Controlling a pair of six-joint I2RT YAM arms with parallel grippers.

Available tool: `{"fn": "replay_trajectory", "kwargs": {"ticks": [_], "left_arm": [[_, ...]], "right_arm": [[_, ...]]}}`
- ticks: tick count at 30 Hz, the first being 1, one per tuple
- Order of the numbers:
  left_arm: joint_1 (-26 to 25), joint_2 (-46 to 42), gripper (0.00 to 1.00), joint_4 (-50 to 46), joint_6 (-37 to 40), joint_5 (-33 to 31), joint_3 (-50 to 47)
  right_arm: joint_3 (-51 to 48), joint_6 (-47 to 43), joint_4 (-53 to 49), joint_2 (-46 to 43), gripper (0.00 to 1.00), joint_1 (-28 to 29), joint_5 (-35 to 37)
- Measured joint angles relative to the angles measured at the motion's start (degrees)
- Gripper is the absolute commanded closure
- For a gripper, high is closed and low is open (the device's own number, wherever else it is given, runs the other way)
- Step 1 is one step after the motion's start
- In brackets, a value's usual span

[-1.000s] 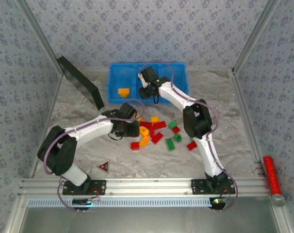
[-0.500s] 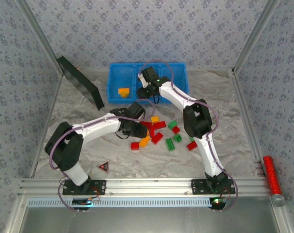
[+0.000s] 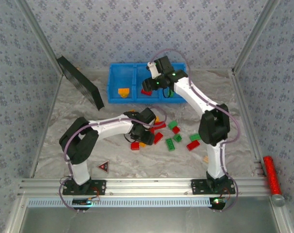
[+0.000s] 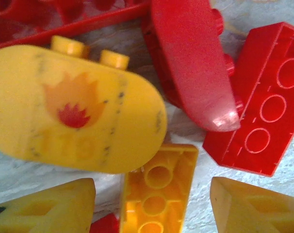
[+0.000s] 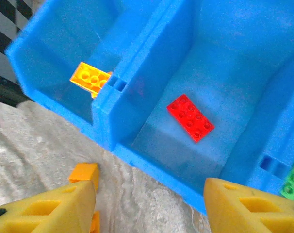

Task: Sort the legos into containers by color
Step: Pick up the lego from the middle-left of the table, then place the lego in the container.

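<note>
Left wrist: flame-printed yellow brick (image 4: 74, 104), perhaps numbered

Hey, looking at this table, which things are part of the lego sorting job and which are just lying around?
Part of the job: blue bin; loose bricks on the table; red brick in the middle compartment; orange brick in the left compartment.
Lying about: black panel; triangle marker; red cylinder at the right edge.
</note>
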Motion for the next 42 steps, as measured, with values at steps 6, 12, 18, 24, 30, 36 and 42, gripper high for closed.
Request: {"fn": "replay_trajectory", "kwargs": {"ticks": [6,12,18,24,30,36,42], "left_arm": [[-0.5,2.3,0.49,-0.2,0.4,0.4,0.6],[-0.5,2.6,0.67,-0.7,0.3,0.0,0.7],[-0.5,2.4,0.78,-1.6,0.4,0.0,1.2],[0.6,2.4,0.8,-8.9,2.0,1.7,10.4],[5.0,2.4,0.8,-12.4,5.1,2.8,28.4],[10.0,6.3,0.8,-14.1,7.7,2.4,42.9],[15.8,10.9,0.8,-16.2,9.4,-0.6,47.6]], "right_arm": [[-11.2,1.9,0.5,-10.8,0.36,-1.7,0.1],[-26.2,6.3,-1.7,-22.1,0.36,-3.3,1.9],[-43.1,13.0,-5.6,-37.3,0.35,-3.6,2.6],[-58.9,21.9,-5.8,-50.5,0.34,-0.7,1.8],[-67.6,27.9,-3.1,-55.5,0.32,6.9,2.5],[-70.6,31.7,1.3,-53.9,0.31,12.9,4.2],[-70.7,33.4,3.5,-49.0,0.29,15.2,6.8]]}}
